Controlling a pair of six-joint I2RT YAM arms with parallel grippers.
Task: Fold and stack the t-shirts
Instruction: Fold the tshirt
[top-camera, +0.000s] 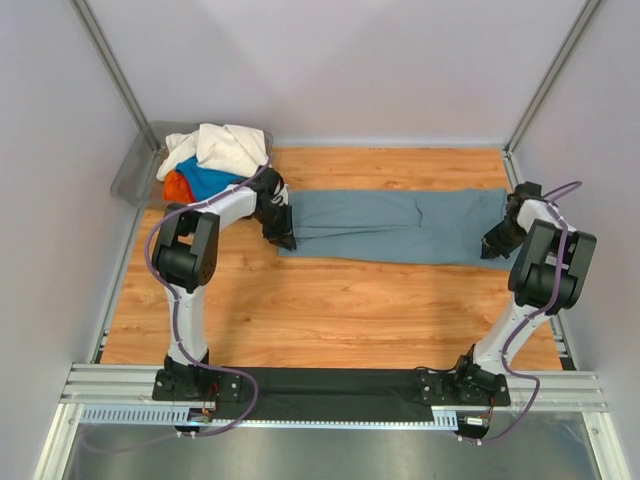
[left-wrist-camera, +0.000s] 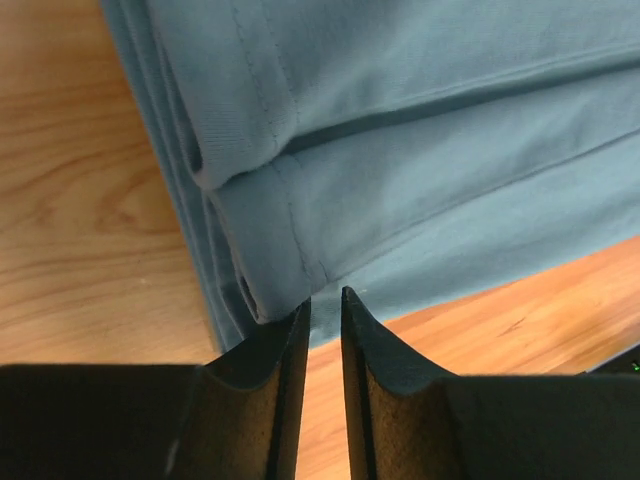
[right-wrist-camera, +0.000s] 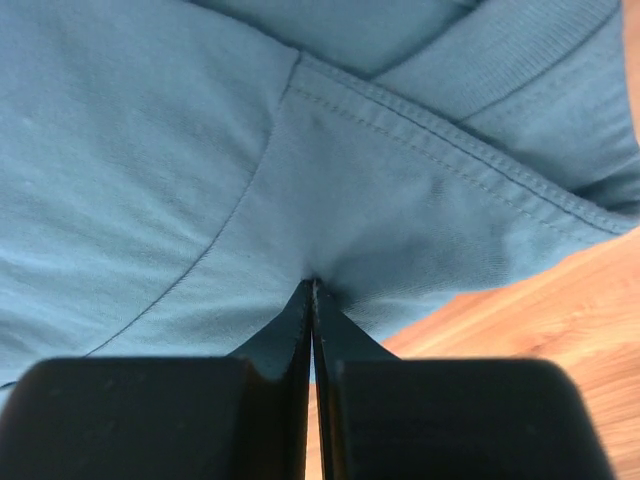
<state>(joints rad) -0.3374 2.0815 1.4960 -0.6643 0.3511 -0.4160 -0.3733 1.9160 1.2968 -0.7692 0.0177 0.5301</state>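
Observation:
A slate grey-blue t-shirt (top-camera: 400, 225) lies folded into a long strip across the wooden table. My left gripper (top-camera: 283, 238) is at the strip's left end. In the left wrist view its tips (left-wrist-camera: 326, 300) stand a narrow gap apart at the near corner of the layered hem (left-wrist-camera: 270, 250), with no cloth between them. My right gripper (top-camera: 492, 250) is at the strip's right end. In the right wrist view it (right-wrist-camera: 315, 285) is shut on a puckered pinch of the same cloth (right-wrist-camera: 200, 150), near a stitched seam. Cream-white (top-camera: 225, 145), bright blue (top-camera: 210, 180) and red-orange (top-camera: 177, 187) t-shirts are heaped at the back left.
The heap of shirts sits in a grey plastic bin (top-camera: 135, 175) at the back left corner. Bare wood (top-camera: 350, 300) stretches between the strip and the arm bases. White walls and metal posts close in the back and both sides.

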